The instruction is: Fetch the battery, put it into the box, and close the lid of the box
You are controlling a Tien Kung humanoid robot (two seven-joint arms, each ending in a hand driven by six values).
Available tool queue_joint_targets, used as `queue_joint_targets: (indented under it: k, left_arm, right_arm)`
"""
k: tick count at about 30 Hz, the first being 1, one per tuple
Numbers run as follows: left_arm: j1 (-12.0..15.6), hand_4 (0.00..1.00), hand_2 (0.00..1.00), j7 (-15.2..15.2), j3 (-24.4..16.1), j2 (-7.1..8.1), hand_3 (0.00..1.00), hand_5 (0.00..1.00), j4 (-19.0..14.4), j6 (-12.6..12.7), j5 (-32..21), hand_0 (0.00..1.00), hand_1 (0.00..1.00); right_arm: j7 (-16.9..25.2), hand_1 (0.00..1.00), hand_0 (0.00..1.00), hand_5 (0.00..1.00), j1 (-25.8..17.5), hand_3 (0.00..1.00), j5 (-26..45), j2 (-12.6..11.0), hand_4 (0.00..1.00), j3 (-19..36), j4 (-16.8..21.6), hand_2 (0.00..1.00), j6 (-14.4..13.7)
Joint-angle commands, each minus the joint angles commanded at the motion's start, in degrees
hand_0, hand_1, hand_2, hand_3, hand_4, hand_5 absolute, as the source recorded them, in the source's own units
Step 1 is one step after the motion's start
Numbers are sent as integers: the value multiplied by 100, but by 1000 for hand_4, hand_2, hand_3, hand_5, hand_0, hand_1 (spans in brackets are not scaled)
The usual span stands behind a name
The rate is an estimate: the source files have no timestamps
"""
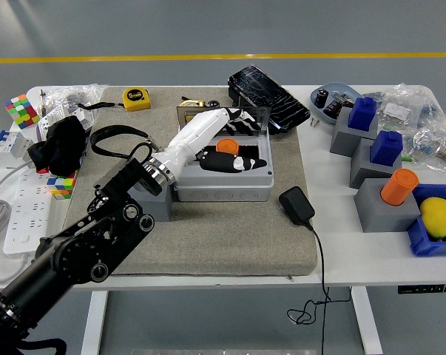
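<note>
The grey box (223,186) sits on the grey mat at mid-table, its clear lid (258,120) standing up at the back. The orange battery (226,146) lies inside the box. My left hand (239,137) reaches in from the lower left over the box. Its fingers (236,115) are stretched out against the lid's top edge. Its thumb (234,163) lies low across the box opening, in front of the battery. The hand holds nothing. The right arm is out of view.
A cracked black phone (268,90) lies behind the box and a black charger (296,204) with its cable to the right. A yellow tape measure (136,97), puzzle cubes (19,109) and a power strip (21,216) are left. Grey blocks (382,203) and a lemon (438,217) are right.
</note>
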Motion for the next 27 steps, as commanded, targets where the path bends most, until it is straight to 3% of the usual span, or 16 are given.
queue_joint_targets:
  k: [1, 2, 7, 8, 19, 27]
  left_arm:
    - [-20, 998, 571, -4, -61, 0, 622, 484, 12, 3, 19, 484, 593]
    - [-42, 998, 690, -7, -137, 0, 721, 486, 31, 4, 46, 680, 722]
    - [-131, 998, 690, -43, -390, 0, 721, 486, 145, 23, 136, 680, 722]
    - [-163, 998, 734, -60, -451, 0, 761, 486, 202, 34, 160, 739, 766]
    - [-371, 998, 745, 49, -417, 0, 769, 487, 771, -41, 367, 746, 774]
    - [-330, 998, 725, 170, -203, 0, 754, 490, 720, -120, 346, 703, 740]
  right_arm:
    - [2, 642, 633, 497, 0, 570, 6, 1, 993, -4, 0, 668, 0]
    - [3, 642, 634, 497, 1, 570, 11, 1, 992, -9, 0, 668, 0]
    - [-4, 642, 634, 497, 0, 570, 5, 3, 992, -18, 0, 668, 1]
    - [-5, 642, 632, 496, 3, 569, 10, 3, 992, -23, 0, 668, 1]
    - [-3, 642, 632, 496, 13, 569, 37, 4, 992, -46, 0, 668, 3]
    - [43, 642, 633, 496, -5, 569, 31, -1, 992, -32, 0, 667, -28]
